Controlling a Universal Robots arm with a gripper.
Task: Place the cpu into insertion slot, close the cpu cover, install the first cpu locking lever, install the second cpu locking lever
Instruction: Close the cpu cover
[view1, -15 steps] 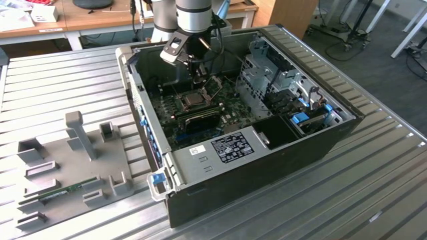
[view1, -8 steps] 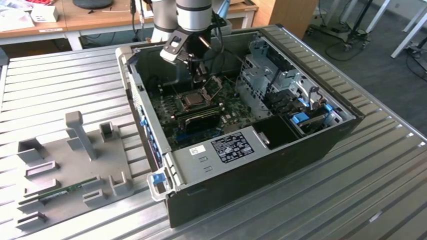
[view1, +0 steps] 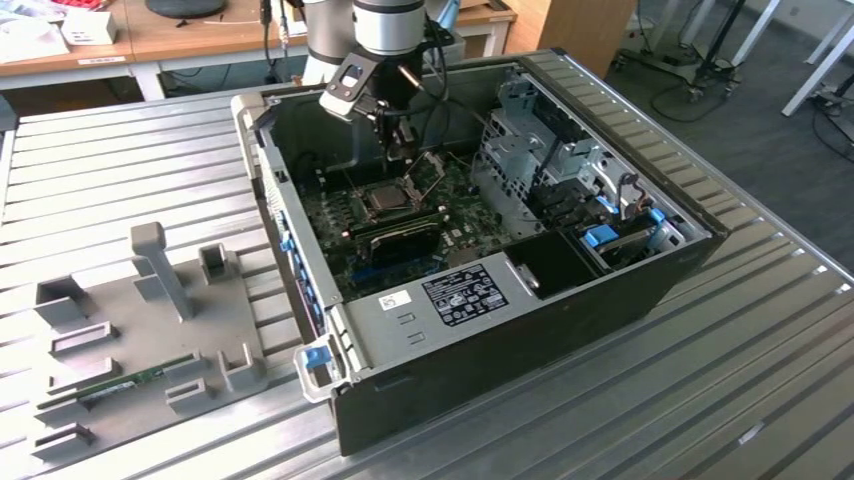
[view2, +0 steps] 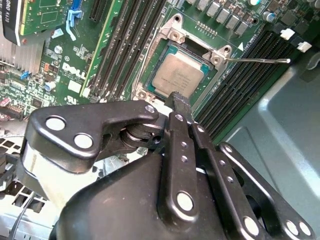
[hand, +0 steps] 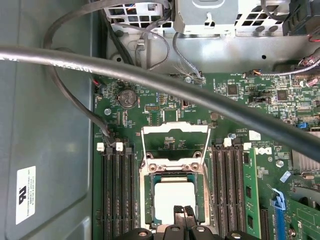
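Gripper (hand: 183, 212) hangs low inside the open computer case (view1: 638, 275), its two fingers pressed together with nothing held between them; in the second wrist view its tip (view2: 177, 101) sits just over the near edge of the cpu (view2: 176, 75), close above it, though I cannot tell whether it touches; the cpu (hand: 173, 196) lies flat and square in the insertion slot (hand: 148, 200), directly beneath the fingertips; beyond it the cpu cover (hand: 175, 129) stands swung up on its hinge, leaving the chip uncovered; a thin locking lever (view2: 256, 61) sticks out from one corner of the socket, over the long black memory slots (hand: 117, 192) that flank it; a thick black cable (hand: 150, 80) crosses above the board; outside the case, a grey fixture tray (view1: 147, 330) rests on the ribbed metal table (view1: 747, 390).
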